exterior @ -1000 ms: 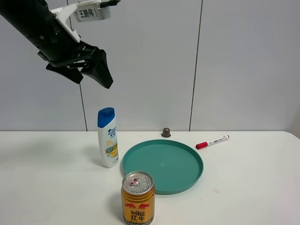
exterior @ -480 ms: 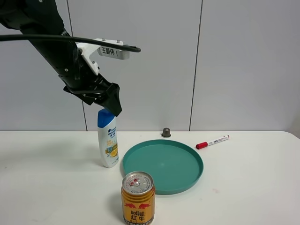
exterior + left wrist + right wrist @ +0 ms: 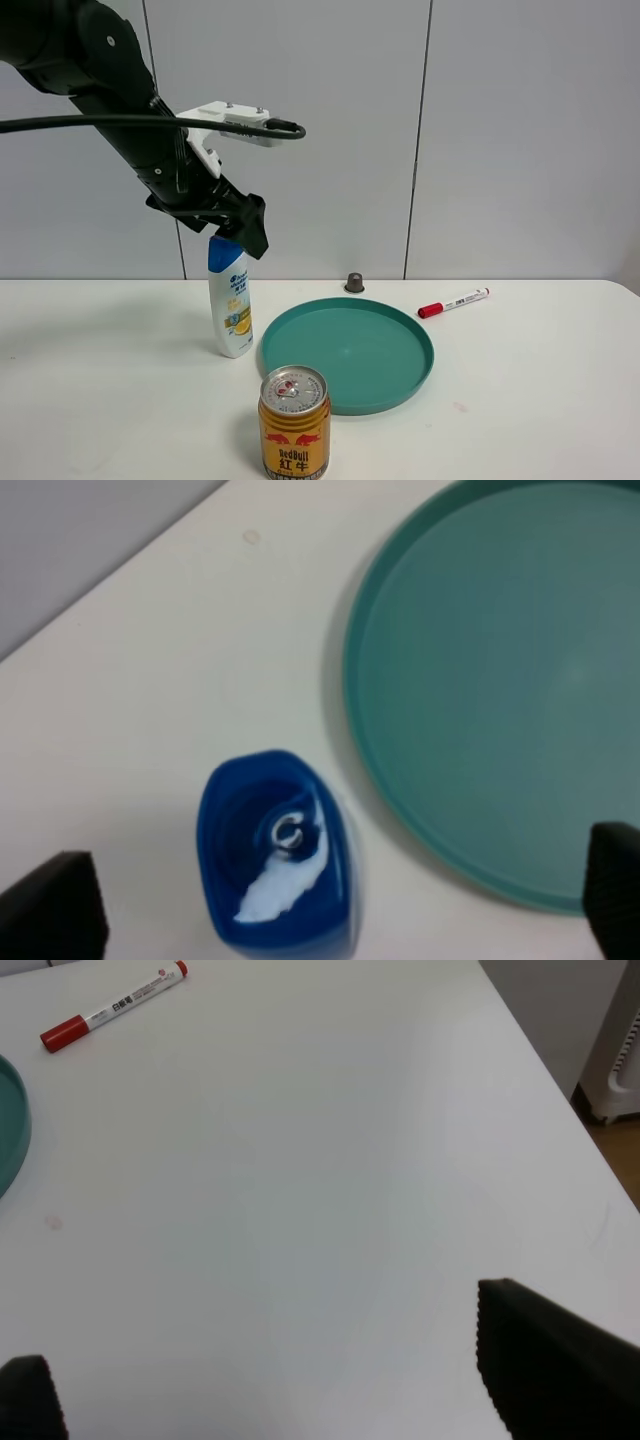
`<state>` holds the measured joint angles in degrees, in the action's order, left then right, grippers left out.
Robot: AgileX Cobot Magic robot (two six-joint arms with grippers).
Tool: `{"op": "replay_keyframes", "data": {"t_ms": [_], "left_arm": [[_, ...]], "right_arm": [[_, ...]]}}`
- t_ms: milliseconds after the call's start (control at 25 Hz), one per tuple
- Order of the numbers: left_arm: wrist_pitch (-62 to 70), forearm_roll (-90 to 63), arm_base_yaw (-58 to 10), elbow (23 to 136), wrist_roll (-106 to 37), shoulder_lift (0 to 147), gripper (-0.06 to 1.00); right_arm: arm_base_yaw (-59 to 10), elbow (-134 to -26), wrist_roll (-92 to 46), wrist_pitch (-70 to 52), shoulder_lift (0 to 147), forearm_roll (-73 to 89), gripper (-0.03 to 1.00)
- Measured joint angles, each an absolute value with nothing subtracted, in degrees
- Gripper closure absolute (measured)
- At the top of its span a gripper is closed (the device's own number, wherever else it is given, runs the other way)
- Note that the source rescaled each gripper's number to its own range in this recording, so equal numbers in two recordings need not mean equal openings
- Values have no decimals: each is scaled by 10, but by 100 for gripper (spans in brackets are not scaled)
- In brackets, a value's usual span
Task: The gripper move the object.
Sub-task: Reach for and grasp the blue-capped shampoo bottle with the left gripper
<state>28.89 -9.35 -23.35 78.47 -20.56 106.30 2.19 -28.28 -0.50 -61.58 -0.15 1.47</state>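
Note:
The white shampoo bottle (image 3: 231, 300) with a blue cap stands upright on the white table, just left of the teal plate (image 3: 347, 350). My left gripper (image 3: 245, 228) hangs directly over the bottle's cap and is open. In the left wrist view the blue cap (image 3: 275, 855) sits between the two black fingertips of the left gripper (image 3: 330, 900), which stand wide apart and do not touch it. My right gripper (image 3: 290, 1380) is open and empty over bare table near the right edge. It is out of the exterior view.
A gold Red Bull can (image 3: 295, 420) stands at the front, before the plate (image 3: 500, 680). A red-capped white marker (image 3: 453, 302) lies right of the plate and also shows in the right wrist view (image 3: 110, 1007). A small brown capsule (image 3: 354, 282) sits by the wall.
My left arm has come down and to the right from high above the table, and its gripper now sits just over the bottle's cap. The bottle and other things have not moved.

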Motion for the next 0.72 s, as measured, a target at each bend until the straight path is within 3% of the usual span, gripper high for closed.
{"op": "replay_keyframes", "data": {"t_ms": [720], "left_arm": [[253,-89,-222,785,-206,1127,-5]], "right_arm": [[22,-283,-5,-616,-2,15,-3]]}}
